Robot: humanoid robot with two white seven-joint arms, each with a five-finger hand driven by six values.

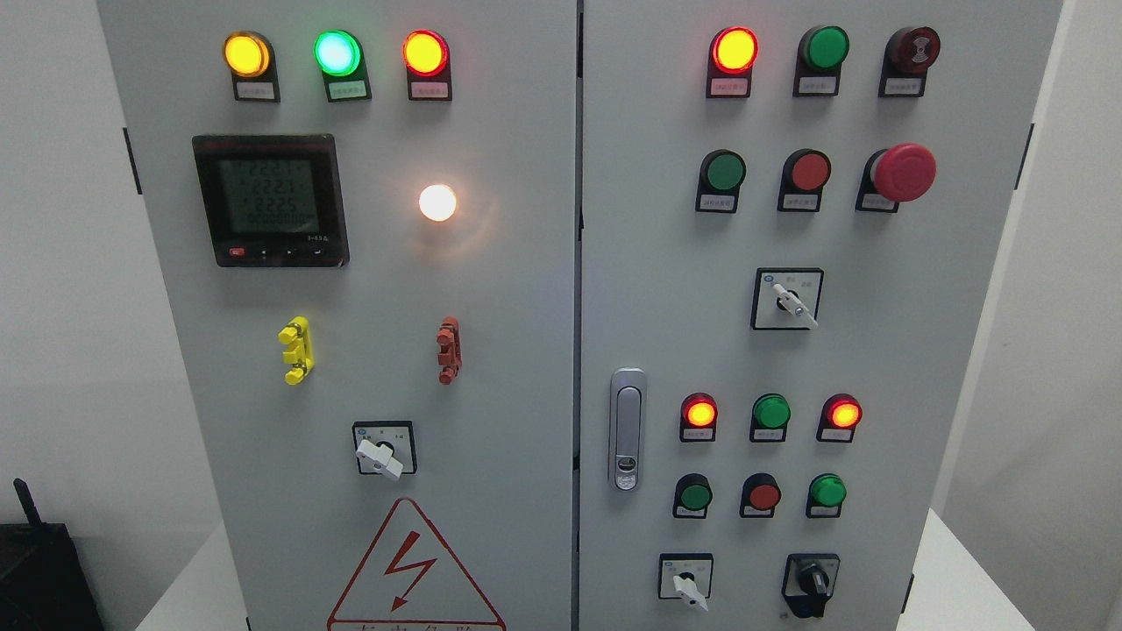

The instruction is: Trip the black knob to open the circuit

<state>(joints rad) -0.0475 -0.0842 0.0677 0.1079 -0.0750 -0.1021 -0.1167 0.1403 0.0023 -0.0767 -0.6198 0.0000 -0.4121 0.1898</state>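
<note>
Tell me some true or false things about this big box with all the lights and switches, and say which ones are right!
1. The black knob sits at the bottom right of the cabinet. True.
2. A robot hand is already turning the black knob. False: no hand is in view, and nothing touches the knob.
3. The big red mushroom button is on the right door. True.
4. The screen with numbers is on the right door. False: it is on the left door, below the yellow light.
5. The round white light is glowing. True.
6. The yellow clip is to the right of the red clip. False: it is to the left.
</note>
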